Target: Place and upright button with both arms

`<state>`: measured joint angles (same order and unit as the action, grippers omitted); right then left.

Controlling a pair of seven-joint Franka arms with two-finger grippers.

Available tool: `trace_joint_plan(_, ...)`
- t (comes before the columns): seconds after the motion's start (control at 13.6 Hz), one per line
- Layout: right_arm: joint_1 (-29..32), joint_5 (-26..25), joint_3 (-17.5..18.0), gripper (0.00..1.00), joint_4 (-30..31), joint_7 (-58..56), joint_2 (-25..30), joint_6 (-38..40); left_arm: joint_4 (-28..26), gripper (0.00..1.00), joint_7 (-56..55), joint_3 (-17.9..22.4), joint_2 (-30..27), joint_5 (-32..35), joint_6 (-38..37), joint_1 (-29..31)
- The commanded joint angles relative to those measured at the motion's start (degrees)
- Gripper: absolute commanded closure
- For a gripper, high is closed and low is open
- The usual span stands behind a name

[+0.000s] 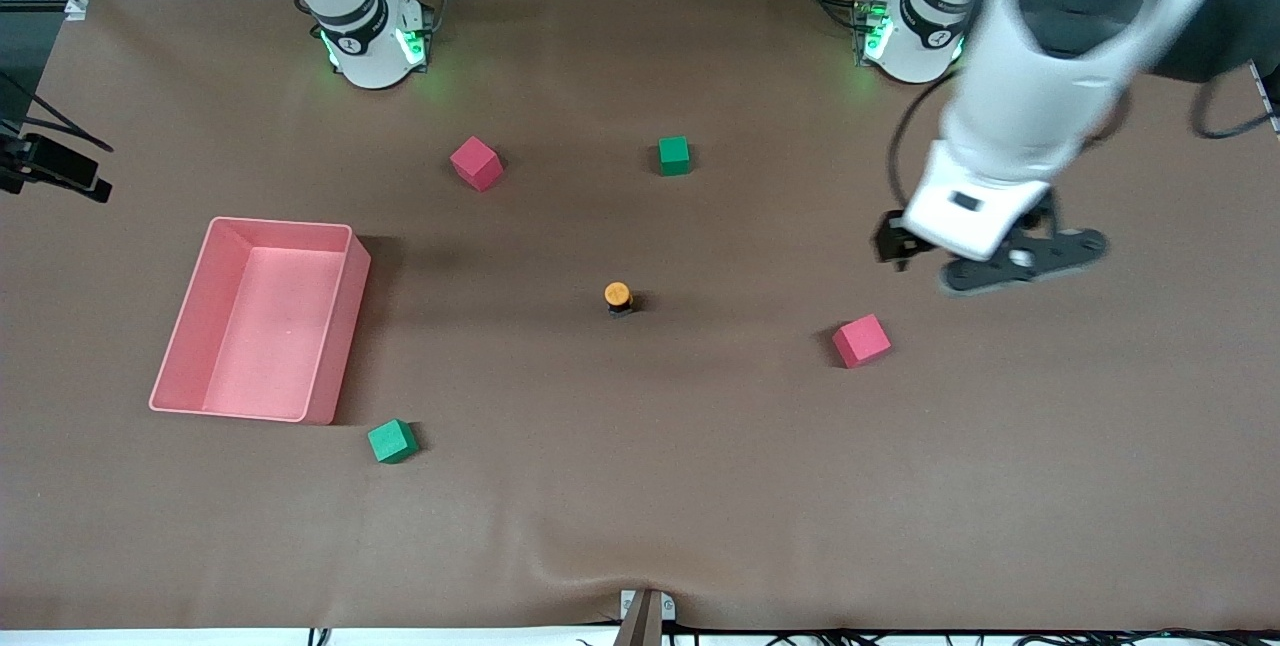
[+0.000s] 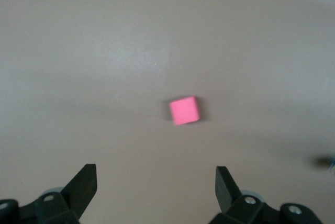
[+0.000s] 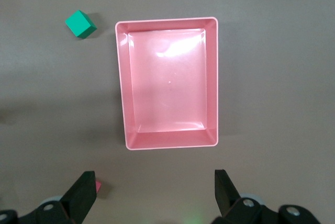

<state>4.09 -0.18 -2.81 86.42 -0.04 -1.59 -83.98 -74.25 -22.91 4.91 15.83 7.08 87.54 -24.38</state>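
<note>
The button (image 1: 619,297) stands upright near the middle of the desk (image 1: 640,486), orange cap up, and only the front view shows it clearly. The left gripper (image 1: 985,261) hangs over the desk toward the left arm's end. Its wrist view shows its fingers (image 2: 84,185) spread wide with nothing between them, above a pink cube (image 2: 184,110). The right gripper (image 3: 154,195) appears at the left edge of the front view. Its wrist view shows its fingers (image 3: 84,190) wide open and empty, over the pink tray (image 3: 121,88), with a green cube (image 3: 80,24) just beside one tray corner.
</note>
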Motion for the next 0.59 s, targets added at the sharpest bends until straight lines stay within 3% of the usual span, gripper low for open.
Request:
trace_joint_plan(0.0, 0.65, -1.05, 1.05, 0.00, 0.77, 1.10, 1.32, 1.01, -5.01, 0.00, 10.76, -1.05, -4.22, -2.77, -0.36, 6.52)
trace_joint_plan(0.15, 0.65, -0.17, 1.05, 0.00, 0.33, 1.27, 1.15, 1.89, -10.02, 0.00, 13.67, -0.79, -7.64, -3.13, 0.52, 9.86)
trace_joint_plan(0.29, 0.39, 0.36, 1.14, 0.00, 0.15, 1.27, 1.15, 1.63, -11.09, 0.00, 14.90, -1.05, -7.92, -3.04, 0.79, 15.57)
trace_joint_plan(0.51, 0.48, 0.98, 1.05, 0.00, -0.20, 1.27, 0.97, 1.37, -16.51, 0.00, 15.17, -1.13, -12.73, -3.04, 2.53, 15.77)
